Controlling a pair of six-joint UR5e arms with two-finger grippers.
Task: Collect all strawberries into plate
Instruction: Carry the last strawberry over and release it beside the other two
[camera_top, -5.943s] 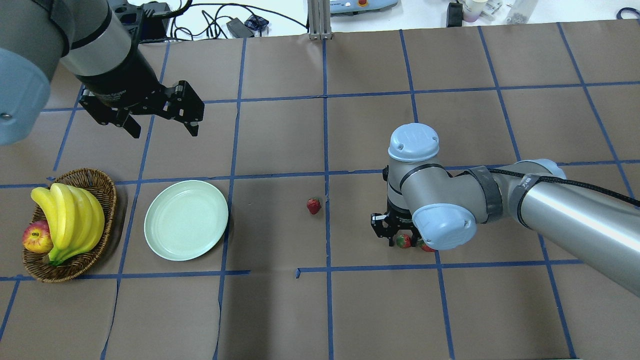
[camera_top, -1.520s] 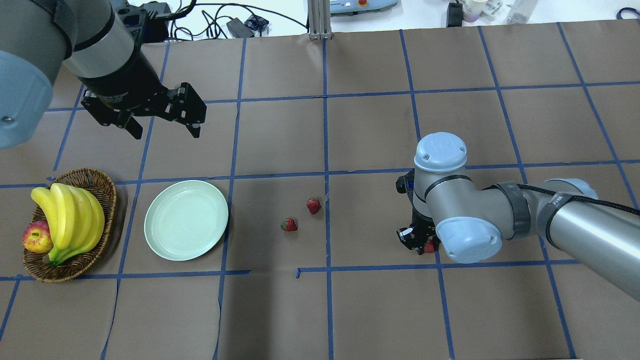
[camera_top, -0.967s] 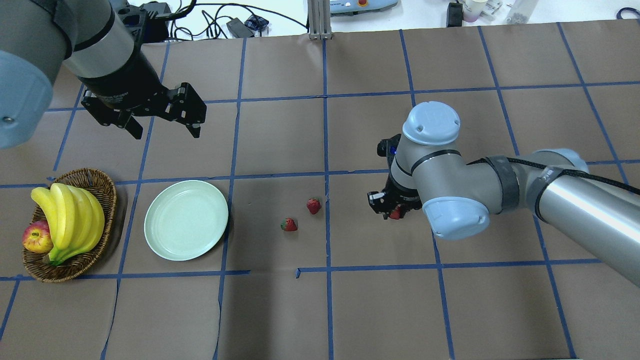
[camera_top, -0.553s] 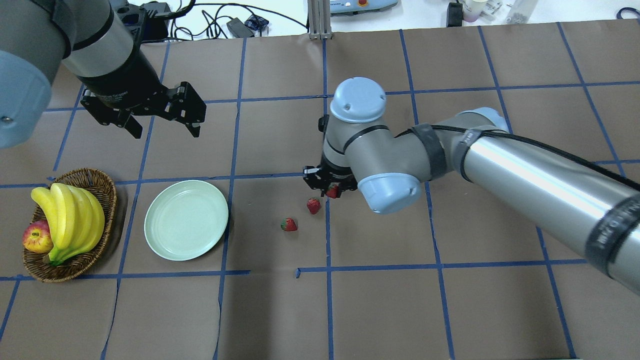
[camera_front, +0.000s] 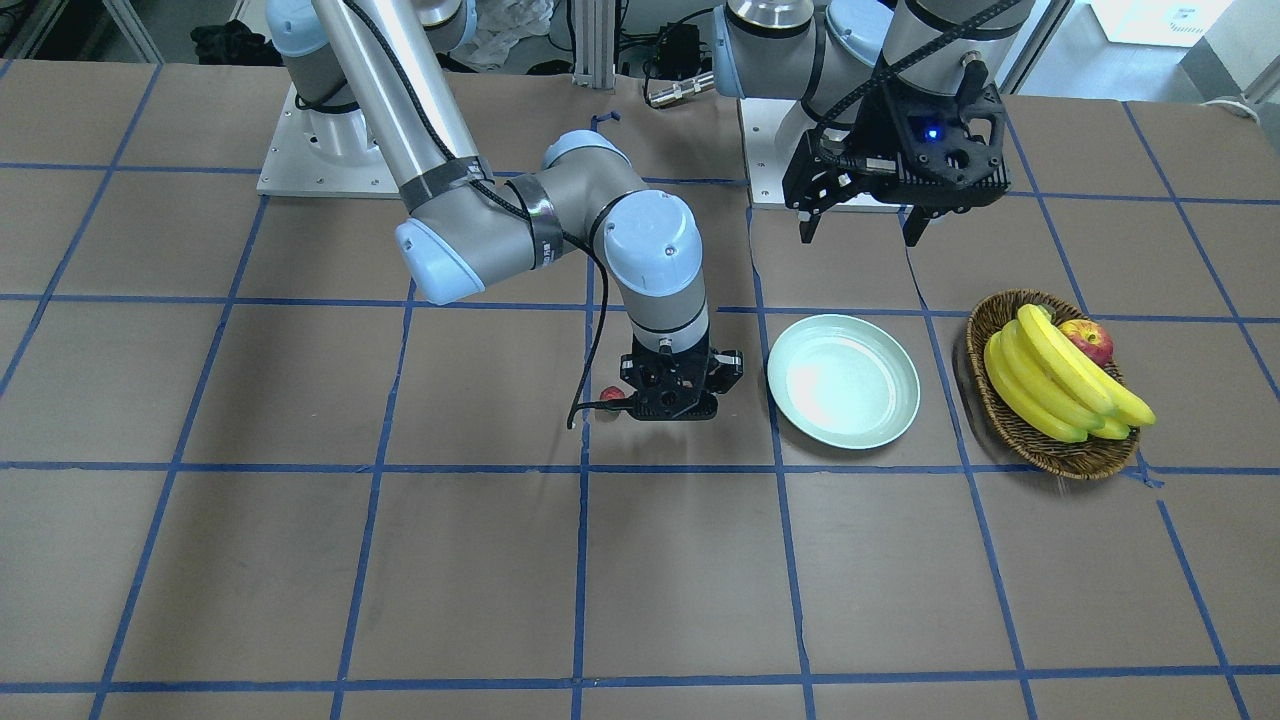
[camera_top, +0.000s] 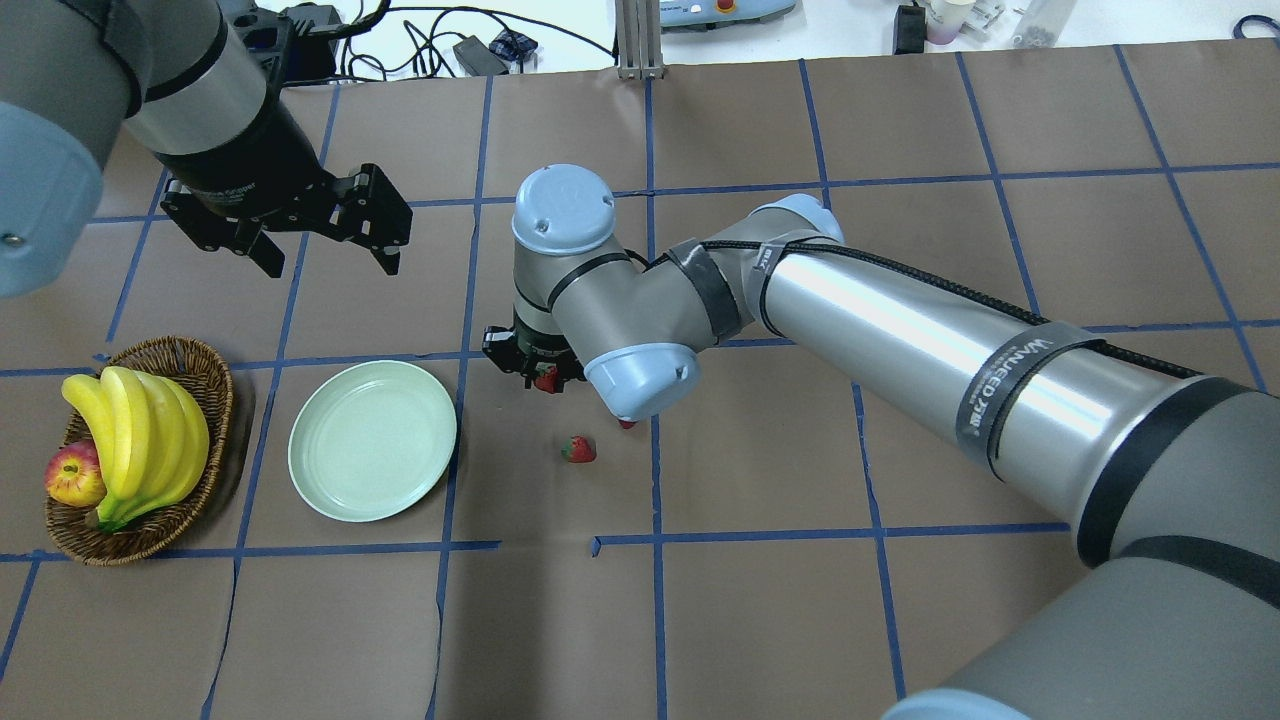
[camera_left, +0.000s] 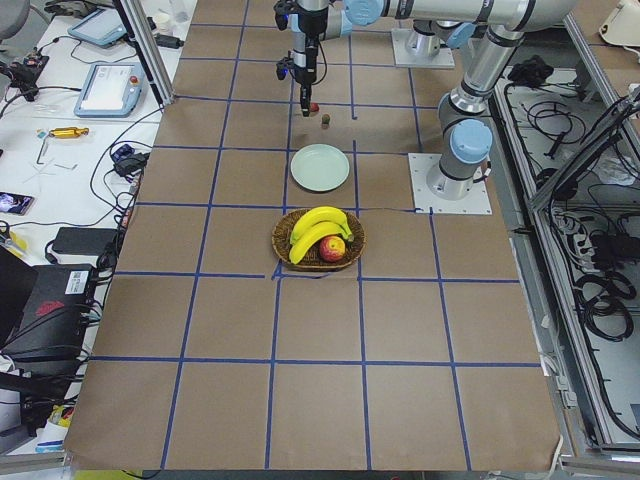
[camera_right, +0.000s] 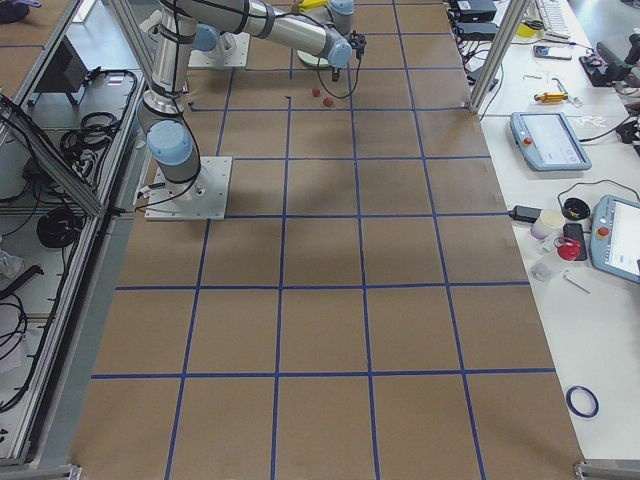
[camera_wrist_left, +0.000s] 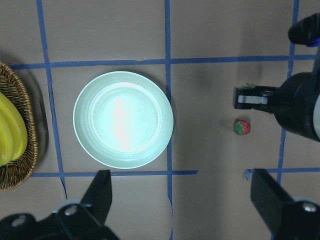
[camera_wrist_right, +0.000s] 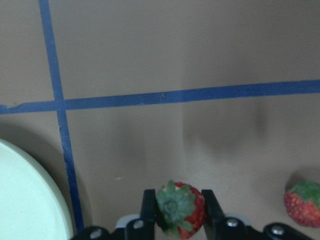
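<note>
My right gripper (camera_top: 541, 377) is shut on a strawberry (camera_wrist_right: 180, 207), held just above the table a short way right of the pale green plate (camera_top: 372, 440). The plate's rim shows at the lower left of the right wrist view (camera_wrist_right: 22, 200). A second strawberry (camera_top: 578, 449) lies on the paper right of the plate. A third strawberry (camera_top: 627, 424) is mostly hidden under my right arm and shows in the front view (camera_front: 612, 394). My left gripper (camera_top: 330, 256) is open and empty, high above the table beyond the plate. The plate is empty.
A wicker basket (camera_top: 195, 352) with bananas (camera_top: 150, 435) and a red-yellow apple (camera_top: 73, 474) stands left of the plate. My right arm (camera_top: 900, 330) stretches across the middle of the table from the right. Cables and gear lie past the far edge.
My right gripper has lifted a strawberry from the right half of the table and carried it left, past the two lying strawberries, to near the plate. The left arm has not moved.
</note>
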